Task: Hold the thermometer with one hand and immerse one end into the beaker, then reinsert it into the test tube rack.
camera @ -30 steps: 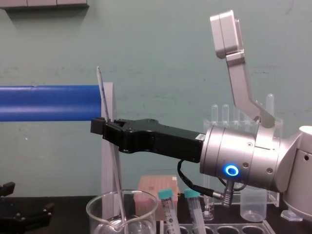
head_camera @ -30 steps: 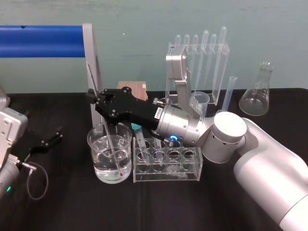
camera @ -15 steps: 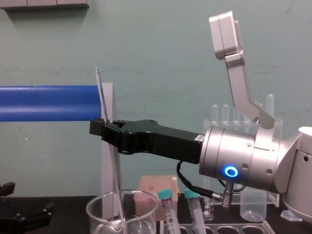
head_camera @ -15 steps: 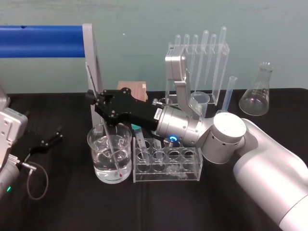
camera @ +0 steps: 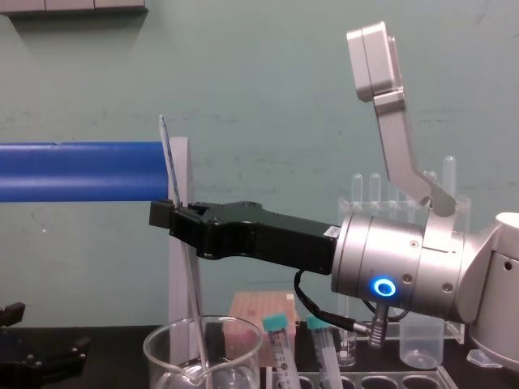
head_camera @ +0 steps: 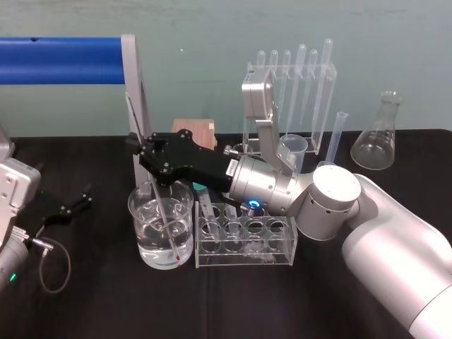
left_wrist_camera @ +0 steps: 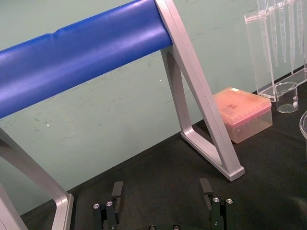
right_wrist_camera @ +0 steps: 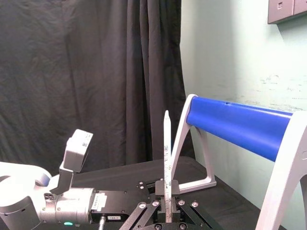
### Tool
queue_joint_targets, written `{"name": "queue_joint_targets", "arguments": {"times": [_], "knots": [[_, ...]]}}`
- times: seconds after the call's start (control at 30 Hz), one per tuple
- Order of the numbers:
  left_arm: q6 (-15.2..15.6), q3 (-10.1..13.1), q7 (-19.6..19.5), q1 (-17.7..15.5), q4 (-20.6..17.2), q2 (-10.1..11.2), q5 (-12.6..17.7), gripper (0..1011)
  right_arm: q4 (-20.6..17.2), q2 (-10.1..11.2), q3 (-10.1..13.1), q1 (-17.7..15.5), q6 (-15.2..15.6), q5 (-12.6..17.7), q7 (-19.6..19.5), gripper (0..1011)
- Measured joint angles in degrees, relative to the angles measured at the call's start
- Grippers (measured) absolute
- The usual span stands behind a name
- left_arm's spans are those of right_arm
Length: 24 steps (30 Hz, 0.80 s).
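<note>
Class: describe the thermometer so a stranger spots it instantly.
Find the wide water beaker beside the test tube rack. The thermometer slants up from it, held by the right gripper. Unlike the bulb-topped pipettes behind, it's a thin red-tipped rod.

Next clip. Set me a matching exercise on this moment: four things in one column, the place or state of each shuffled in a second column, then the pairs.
Things
1. thermometer
2. left gripper
3. beaker
4. test tube rack

Place or state
A. open, low over the black table on the robot's left, apart from the glassware
B. holds clear liquid, with a thin rod's lower end dipped in it
C. clamped in the right gripper, tilted
D. just to the right of the big glass vessel, bearing teal-capped tubes

Pairs: 1-C, 2-A, 3-B, 4-D
</note>
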Motion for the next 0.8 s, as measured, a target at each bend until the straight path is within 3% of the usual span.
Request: {"name": "queue_joint_targets", "arguments": {"times": [0.37,0.6,0.8], "knots": [[0.00,0.00,0.00,0.00,0.00,0.00,0.00,1008,-1.78,0.27,0.73,0.03,0.37,0.79,0.00,59],[0.00,0.00,0.00,0.00,0.00,0.00,0.00,1008,-10.25,2.27,4.07,1.11,3.97,5.01,-1.53,59],[0.00,0.00,0.00,0.00,0.00,0.00,0.00,1008,-19.71,6.58,9.83,0.95,5.16,9.48,-4.56,59]]}}
